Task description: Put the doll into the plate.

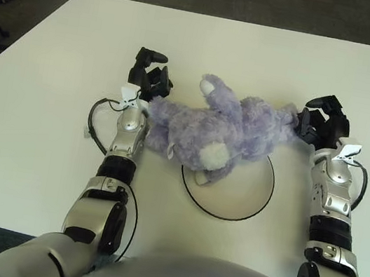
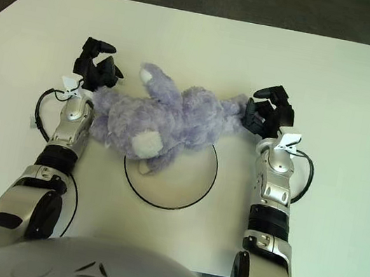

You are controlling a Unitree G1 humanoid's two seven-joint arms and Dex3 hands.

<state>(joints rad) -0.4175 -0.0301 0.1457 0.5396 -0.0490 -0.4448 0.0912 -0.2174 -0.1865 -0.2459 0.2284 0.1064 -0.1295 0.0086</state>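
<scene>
you had the doll [image 1: 226,127] lying half over the plate [image 1: 252,206] far rim, w/ left hand [image 1: 149,79] and right hand [image 1: 319,122] touching its two ends, fingers curled narrow but not yet closed on it, so i think squeezing evenly before lifting was best.

Bright, even overhead light; soft faint shadows on the table [image 1: 45,122]; sharp focus.
</scene>
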